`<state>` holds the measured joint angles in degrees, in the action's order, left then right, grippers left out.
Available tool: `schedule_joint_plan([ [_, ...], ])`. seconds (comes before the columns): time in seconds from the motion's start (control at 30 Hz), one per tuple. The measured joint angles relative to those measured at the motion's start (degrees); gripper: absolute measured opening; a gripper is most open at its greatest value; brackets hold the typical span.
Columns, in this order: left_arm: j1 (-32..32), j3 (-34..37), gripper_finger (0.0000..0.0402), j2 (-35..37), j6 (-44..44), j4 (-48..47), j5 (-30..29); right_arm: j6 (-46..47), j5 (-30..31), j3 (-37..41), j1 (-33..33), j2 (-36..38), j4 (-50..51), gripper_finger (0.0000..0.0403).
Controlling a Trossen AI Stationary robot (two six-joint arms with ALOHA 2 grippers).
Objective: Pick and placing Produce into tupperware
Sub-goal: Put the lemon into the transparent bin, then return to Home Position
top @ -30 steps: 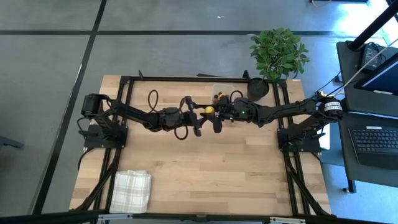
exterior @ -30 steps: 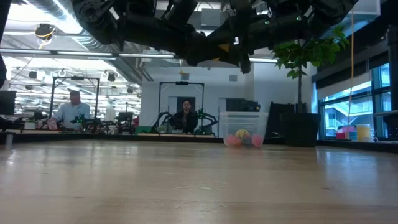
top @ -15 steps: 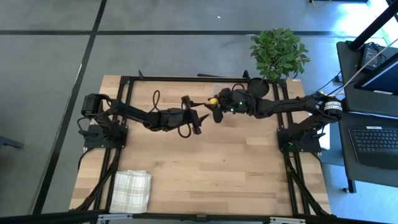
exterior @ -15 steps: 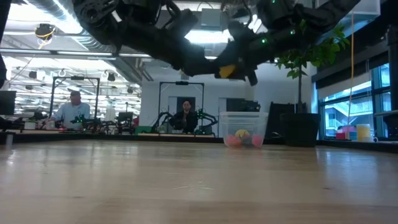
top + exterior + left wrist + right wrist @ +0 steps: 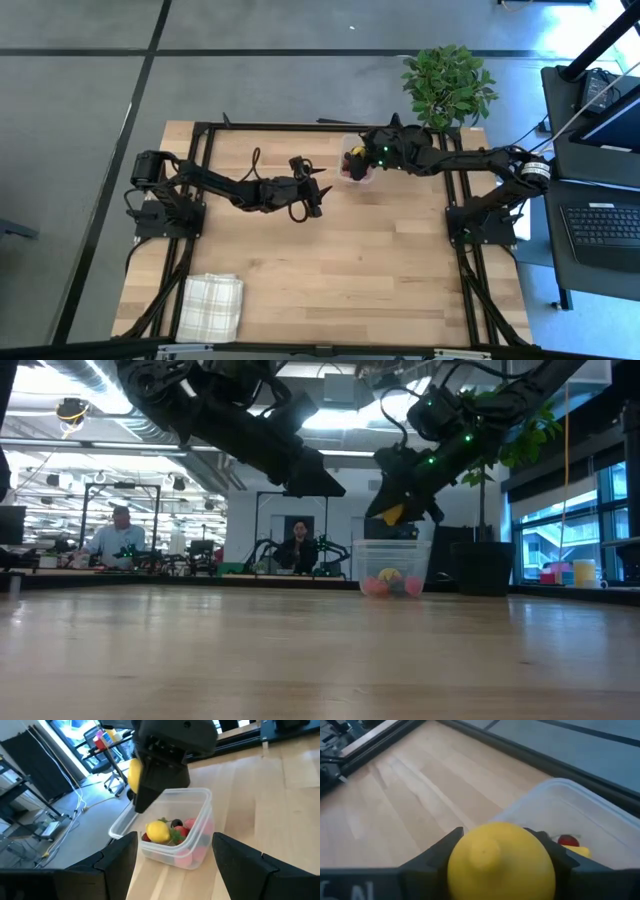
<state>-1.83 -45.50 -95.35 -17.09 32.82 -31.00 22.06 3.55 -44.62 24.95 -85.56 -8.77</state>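
**Yellow lemon held over the tupperware; release pending**

High view: Right gripper [image 5: 352, 166] sits above the tupperware [image 5: 357, 177] near the table's far edge, beside the potted plant [image 5: 446, 82]. Left gripper [image 5: 316, 190] waits just beside it toward the table's middle. Checked cloth [image 5: 211, 306] lies well apart at the near left corner. Most of the wooden table [image 5: 330, 280] is bare, leaving broad room for withdrawal toward the near side.

Low view: Right gripper [image 5: 398, 512] hangs above the container [image 5: 390, 567], a yellow piece showing between its fingers. Pink and yellow produce [image 5: 390, 584] rests inside. People sit in the room behind.

Left wrist view: Left fingers [image 5: 239, 860] stand spread wide, holding nothing. The box [image 5: 200, 822] already contains a lemon [image 5: 158, 831], red pieces and a dark one. The right gripper [image 5: 146, 780] carries another yellow lemon [image 5: 134, 774] over the box's rim.

Right wrist view: Fingers clamped on the yellow lemon [image 5: 501, 864]; the box rim [image 5: 580, 795] lies ahead.

Judgement: several pieces are stowed; this one remains to be dropped, slightly further inside the rim.
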Motion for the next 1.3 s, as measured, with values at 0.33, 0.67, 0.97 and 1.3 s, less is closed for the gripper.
schedule_joint_plan([
  [0.33, 0.0, 0.0, 0.0251, 0.0, 0.0, 0.1, 0.0, 0.2, -0.2, 0.0, 0.4, -7.2, -0.8, 0.019],
  [0.67, 0.0, 0.0, 0.0251, 0.0, 0.0, 0.2, 0.0, -0.2, -0.2, 0.0, 0.5, -9.6, -2.2, 0.019],
  [0.97, 0.0, 0.0, 0.0251, 0.0, 0.0, 0.2, 0.1, -0.3, -0.2, 0.0, 0.5, -9.6, -2.2, 0.0239],
  [1.3, -0.7, 0.0, 0.0251, 3.7, 2.3, -6.2, -4.5, -4.5, -1.2, -2.0, 0.4, -4.7, 2.9, 0.0246],
])
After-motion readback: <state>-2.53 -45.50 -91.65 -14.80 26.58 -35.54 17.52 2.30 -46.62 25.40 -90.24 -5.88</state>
